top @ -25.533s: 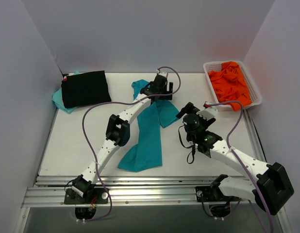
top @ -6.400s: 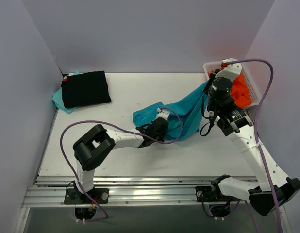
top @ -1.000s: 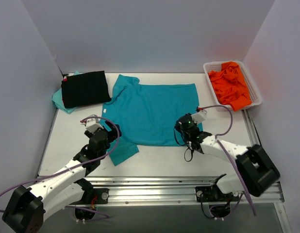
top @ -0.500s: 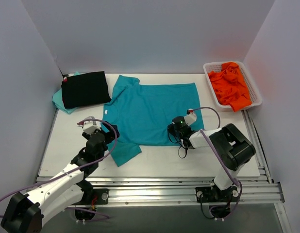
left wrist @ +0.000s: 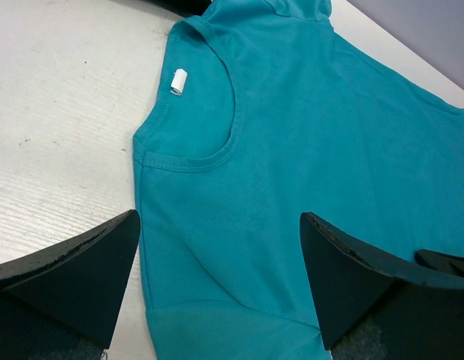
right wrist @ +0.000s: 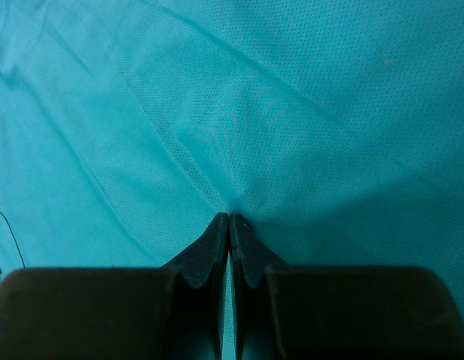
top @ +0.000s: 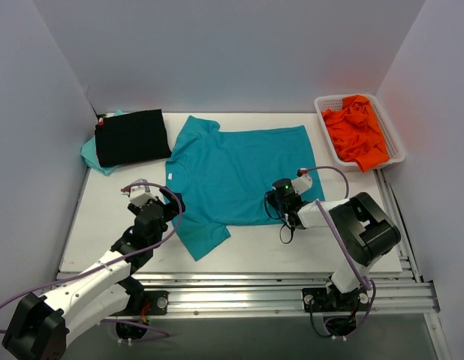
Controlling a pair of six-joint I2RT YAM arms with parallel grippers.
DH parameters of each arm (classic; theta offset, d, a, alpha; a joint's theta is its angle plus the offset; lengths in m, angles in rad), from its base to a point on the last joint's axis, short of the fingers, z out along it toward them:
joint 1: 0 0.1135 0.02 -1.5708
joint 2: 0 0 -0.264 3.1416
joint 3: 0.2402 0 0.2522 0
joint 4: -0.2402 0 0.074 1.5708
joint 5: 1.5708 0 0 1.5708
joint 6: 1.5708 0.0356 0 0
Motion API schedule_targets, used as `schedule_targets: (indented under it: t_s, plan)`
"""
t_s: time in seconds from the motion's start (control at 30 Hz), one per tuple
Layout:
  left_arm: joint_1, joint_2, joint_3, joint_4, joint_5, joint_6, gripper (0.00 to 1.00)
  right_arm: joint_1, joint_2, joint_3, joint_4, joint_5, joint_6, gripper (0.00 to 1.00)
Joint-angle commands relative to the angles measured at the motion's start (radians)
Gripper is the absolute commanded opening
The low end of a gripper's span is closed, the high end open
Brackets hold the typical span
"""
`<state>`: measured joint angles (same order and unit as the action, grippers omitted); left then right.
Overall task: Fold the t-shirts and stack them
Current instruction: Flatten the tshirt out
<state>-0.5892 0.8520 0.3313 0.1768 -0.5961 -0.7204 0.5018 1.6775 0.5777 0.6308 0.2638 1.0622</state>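
A teal t-shirt [top: 232, 165] lies spread flat on the table, collar to the left, with a white tag [left wrist: 179, 80] at the neck. My right gripper [top: 275, 199] is shut and pinches the cloth near the shirt's near hem; the fabric [right wrist: 292, 90] puckers at the closed tips [right wrist: 230, 217]. My left gripper [top: 174, 204] is open just above the shirt [left wrist: 292, 135] by its near sleeve, one finger [left wrist: 74, 274] on each side, holding nothing. A folded black t-shirt [top: 132, 136] rests on a folded teal one [top: 93, 155] at the back left. Orange t-shirts [top: 357, 131] fill the basket.
The white mesh basket [top: 323, 120] stands at the back right corner. Grey walls close in the left, back and right sides. Purple cables loop from both arms over the near part of the table [top: 104, 202].
The teal shirt has slid a little to the right and turned slightly, its near sleeve moving right. My right gripper shifted with the hem. The left arm barely moved.
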Motion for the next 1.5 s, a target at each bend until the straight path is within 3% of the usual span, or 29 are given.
schedule_targets:
  t_s: [0.0,0.3,0.5,0.6,0.63,0.7,0.83,0.93,1.03,1.17,1.3,1.47]
  plan:
    - [0.005,0.004,0.009,0.033,-0.007,0.016,0.96,0.004,-0.007,-0.027,-0.207,0.064,0.005,0.0]
    - [0.003,-0.007,0.011,0.032,-0.008,0.016,0.96,0.027,-0.173,-0.099,-0.309,0.158,0.074,0.0]
    - [0.003,0.009,0.017,0.032,-0.033,0.003,0.96,0.049,-0.24,-0.087,-0.296,0.196,0.012,0.02]
    - [0.003,0.019,0.031,0.007,-0.08,-0.019,0.96,0.072,-0.288,-0.058,-0.299,0.247,-0.036,0.53]
    - [0.003,0.021,0.031,0.013,-0.093,-0.019,0.95,0.078,-0.311,-0.038,-0.304,0.261,-0.045,0.78]
    - [0.005,0.022,0.029,0.027,-0.113,-0.008,0.94,0.113,-0.337,-0.009,-0.336,0.311,-0.07,0.94]
    - [0.003,0.03,0.063,-0.005,-0.131,-0.014,0.94,0.205,-0.401,0.065,-0.428,0.442,-0.099,0.98]
    - [-0.007,0.027,0.104,-0.036,0.018,-0.017,0.94,0.302,-0.485,0.079,-0.482,0.521,-0.13,0.97]
    - [-0.095,0.033,0.124,-0.123,0.062,-0.081,0.94,0.391,-0.564,0.119,-0.581,0.619,-0.137,0.93]
    - [-0.251,0.084,0.094,-0.212,0.094,-0.183,0.94,0.445,-0.611,0.195,-0.931,0.778,-0.021,0.91]
    - [-0.429,0.159,0.089,-0.313,0.124,-0.298,0.94,0.442,-0.656,0.229,-1.031,0.802,0.016,0.94]
    - [-0.546,0.187,0.124,-0.473,0.137,-0.419,0.94,0.439,-0.687,0.261,-1.175,0.833,0.096,1.0]
